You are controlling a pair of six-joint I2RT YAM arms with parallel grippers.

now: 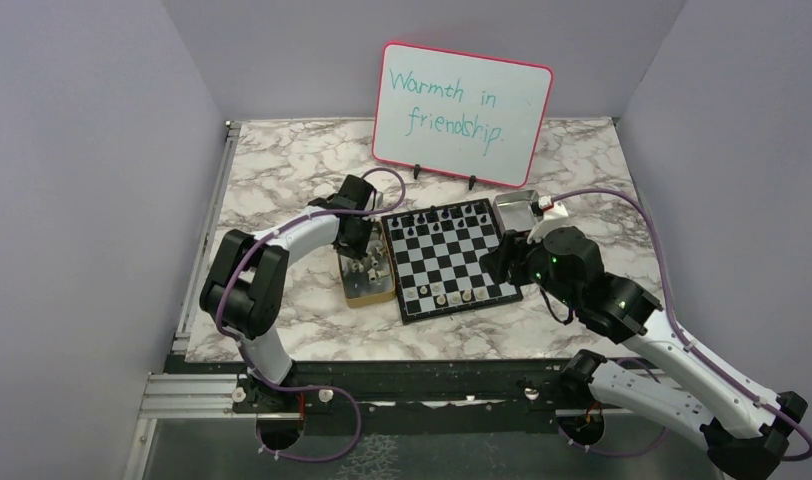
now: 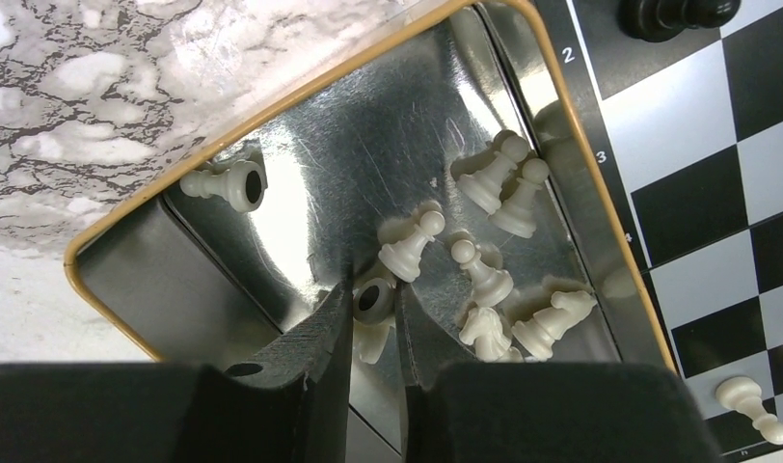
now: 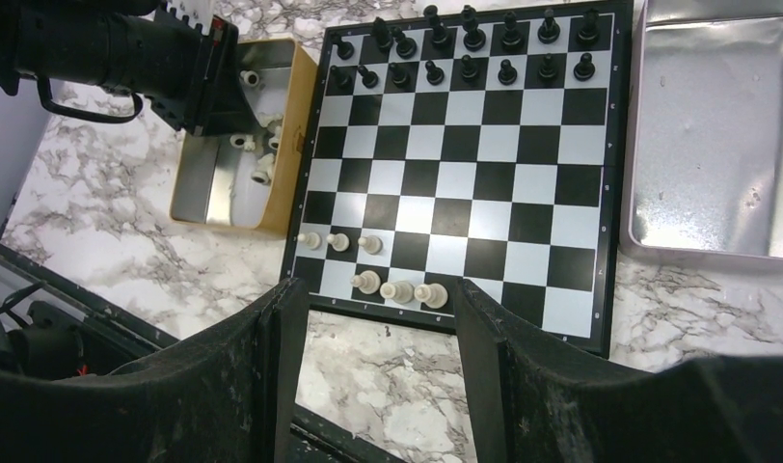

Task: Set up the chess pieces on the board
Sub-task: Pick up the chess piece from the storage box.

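Nearest, the right gripper (image 3: pixel 378 299) hangs over the near edge of the board (image 3: pixel 465 183), jaws spread and empty, above seven cream pieces (image 3: pixel 368 282) at its near-left corner. At the board's left edge the left gripper (image 2: pixel 375 289) reaches into the tan box (image 2: pixel 301 96), pinching a toppled cream piece (image 2: pixel 372 303) whose long axis runs roughly along the fingers. Black pieces (image 3: pixel 470 69) fill the two far rows.

My top camera high behind, angled down over the whole table (image 1: pixel 282 170), left wrist camera close above the tan box (image 2: pixel 368 145), right wrist camera farther above the board (image 3: pixel 465 164), all sharing both.
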